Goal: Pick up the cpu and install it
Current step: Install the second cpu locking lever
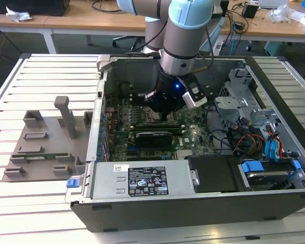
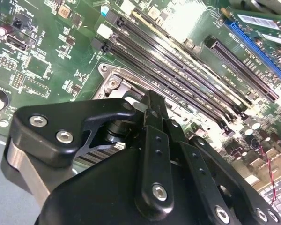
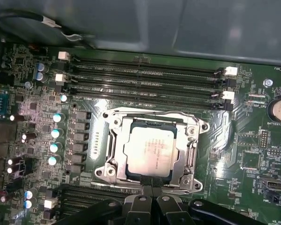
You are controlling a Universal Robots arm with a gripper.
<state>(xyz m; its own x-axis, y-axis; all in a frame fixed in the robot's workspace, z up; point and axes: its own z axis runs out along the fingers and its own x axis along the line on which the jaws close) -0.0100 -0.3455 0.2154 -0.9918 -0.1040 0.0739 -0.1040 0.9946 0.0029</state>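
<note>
The cpu (image 3: 149, 151), a flat square chip with a silvery top, lies flat inside the metal-edged socket frame (image 3: 113, 136) on the green motherboard. In the first wrist view my gripper (image 3: 150, 180) has its two black fingers pressed together, their tips at the chip's near edge, with nothing seen between them. The second wrist view shows the same shut gripper (image 2: 152, 101) low over the socket frame (image 2: 113, 83), which it largely covers. From the exterior view, the gripper (image 1: 165, 118) reaches down into the middle of the open computer case (image 1: 193, 203).
Rows of memory slots (image 3: 145, 79) run along two opposite sides of the socket. A long black expansion card (image 1: 152, 136) lies just in front of the gripper. Cables and drive bays (image 1: 254, 147) crowd the exterior view's right. A grey fixture plate (image 1: 46, 142) sits outside the case on the left.
</note>
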